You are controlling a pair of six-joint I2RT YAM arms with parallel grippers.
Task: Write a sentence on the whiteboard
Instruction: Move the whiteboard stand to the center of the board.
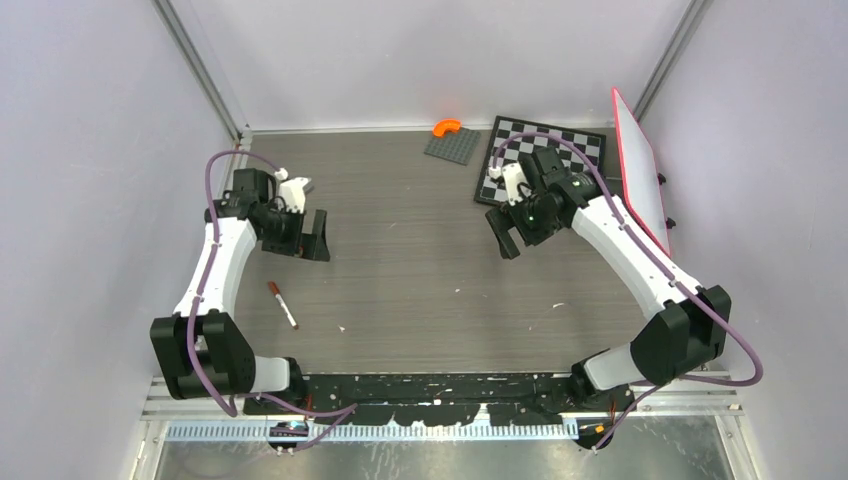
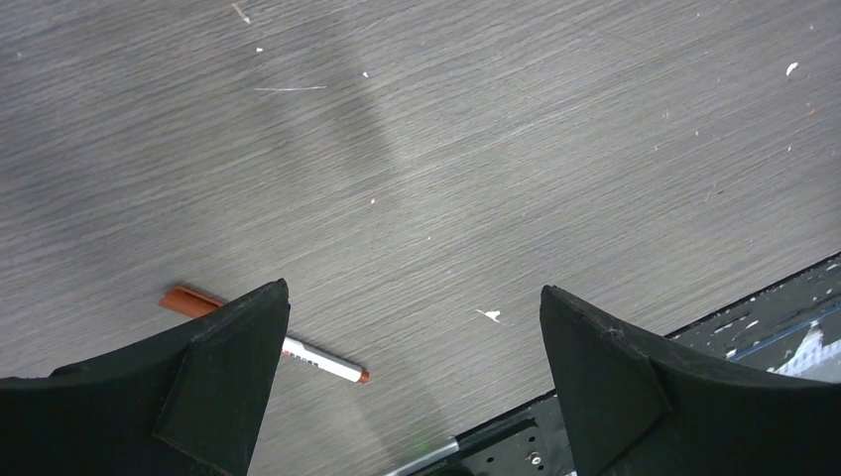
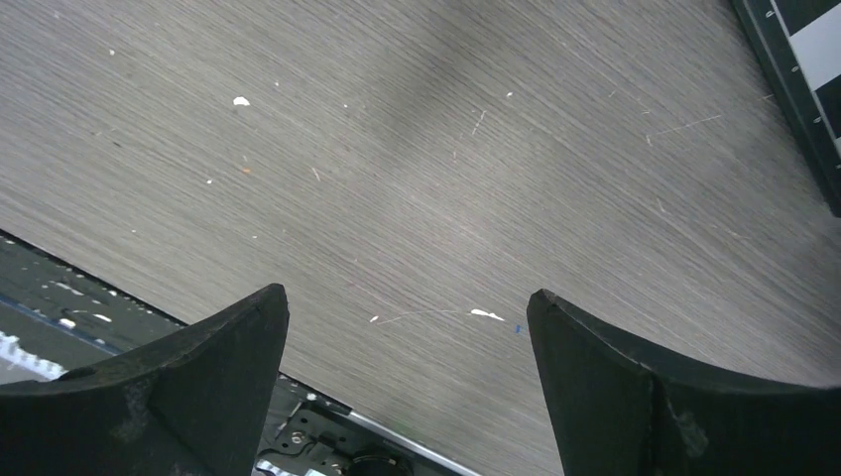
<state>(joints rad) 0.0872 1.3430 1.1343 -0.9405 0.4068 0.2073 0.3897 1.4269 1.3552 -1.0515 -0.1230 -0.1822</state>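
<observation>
The whiteboard (image 1: 640, 165), white with a thin red frame, stands on edge leaning against the right wall. The sentence is out of view; I see no writing on the board from this angle. A white marker with a red-brown cap (image 1: 282, 304) lies on the table near the left arm. In the left wrist view, the marker (image 2: 322, 362) is partly hidden behind one finger. My left gripper (image 1: 305, 243) (image 2: 414, 288) hovers open above the table, beyond the marker, holding nothing. My right gripper (image 1: 520, 238) (image 3: 405, 292) hangs open and empty in front of the chessboard, left of the whiteboard.
A black-and-white chessboard (image 1: 565, 150) lies at the back right, its edge showing in the right wrist view (image 3: 803, 79). A grey baseplate (image 1: 452, 146) with an orange curved piece (image 1: 446, 127) sits at the back centre. The black base rail (image 1: 430, 385) runs along the near edge.
</observation>
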